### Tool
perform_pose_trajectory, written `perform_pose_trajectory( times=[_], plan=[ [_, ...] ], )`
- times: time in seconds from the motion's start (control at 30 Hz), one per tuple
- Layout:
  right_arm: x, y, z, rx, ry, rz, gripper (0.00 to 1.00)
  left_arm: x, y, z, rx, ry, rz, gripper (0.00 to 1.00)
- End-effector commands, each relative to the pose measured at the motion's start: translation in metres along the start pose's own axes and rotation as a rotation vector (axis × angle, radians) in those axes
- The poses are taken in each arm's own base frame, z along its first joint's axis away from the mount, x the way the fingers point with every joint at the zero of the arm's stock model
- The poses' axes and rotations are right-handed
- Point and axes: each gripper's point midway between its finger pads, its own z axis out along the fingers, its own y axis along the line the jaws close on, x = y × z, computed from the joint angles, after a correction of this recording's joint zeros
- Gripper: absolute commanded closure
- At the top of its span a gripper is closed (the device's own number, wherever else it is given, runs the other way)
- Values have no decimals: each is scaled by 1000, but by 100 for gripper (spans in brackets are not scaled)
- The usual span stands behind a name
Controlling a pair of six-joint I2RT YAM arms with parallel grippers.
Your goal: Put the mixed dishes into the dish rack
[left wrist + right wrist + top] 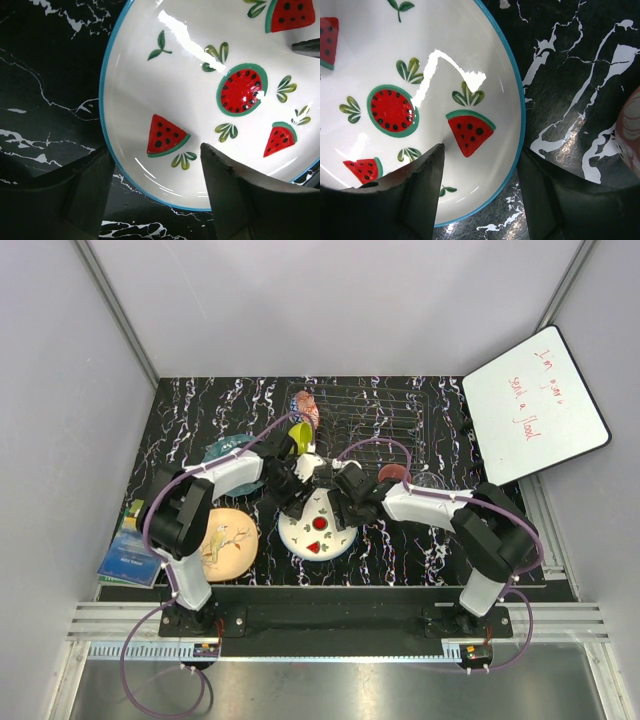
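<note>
The table (pixel 420 540) is a black slab veined with white, like marble, and glossy enough to throw back the lights; pale grey panels wall it in on the left, far and right sides, joined by aluminium posts; a black bar and aluminium rails run along the near edge under the arm bases.

A white board (pixel 535 405) leans at the far right; its handwriting is red, in three short lines, too small to read with any certainty; a blue-green book (pixel 130 545) lies at the near left, its cover lettering illegible.

The round white plate with red watermelon slices and a blue rim (pixel 318 530) lies flat on the table, near the middle, between the two arms; the left gripper (pixel 157 195) is spread wide with the plate's rim passing between its fingers; the right gripper (pixel 480 195) is likewise spread across the opposite stretch of rim; whether any finger touches the plate I cannot tell.

The dark wire dish rack (pixel 380 410) sits at the far middle, just beyond the plate; a lime-yellow bowl (pixel 298 432) and a red patterned bowl (pixel 305 405) are at its left edge; a teal plate (pixel 222 450) and a peach floral plate (pixel 228 545) lie to the left; a pink mug (pixel 393 473) stands right of centre.
</note>
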Motion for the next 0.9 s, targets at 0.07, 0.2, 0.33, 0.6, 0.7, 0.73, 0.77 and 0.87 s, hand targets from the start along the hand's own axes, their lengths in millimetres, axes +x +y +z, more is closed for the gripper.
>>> perform_pose_trajectory(
  times=[0.07, 0.2, 0.33, 0.6, 0.7, 0.73, 0.77, 0.87],
  plan=[
    [-20, 25, 3, -94, -31, -13, 36, 62, -60, 18, 331, 202, -203, 43],
    [-17, 26, 9, -95, -5, -22, 38, 69, -61, 28, 376, 243, -219, 41],
    [-17, 26, 14, -90, 4, -24, 42, 70, -66, 28, 428, 257, -211, 74],
    [-14, 29, 14, -121, 24, -25, 42, 61, -58, 1, 448, 178, -156, 100],
    [-15, 30, 16, -125, 25, -34, 42, 58, -56, -11, 428, 139, -113, 100],
    [-16, 29, 17, -126, 22, -39, 42, 56, -56, -16, 417, 127, -90, 100],
    [-15, 28, 17, -121, 23, -43, 41, 58, -53, -20, 390, 129, -61, 100],
    [-22, 27, 15, -125, -15, -60, 39, 49, -37, -43, 243, 75, 65, 100]
  ],
)
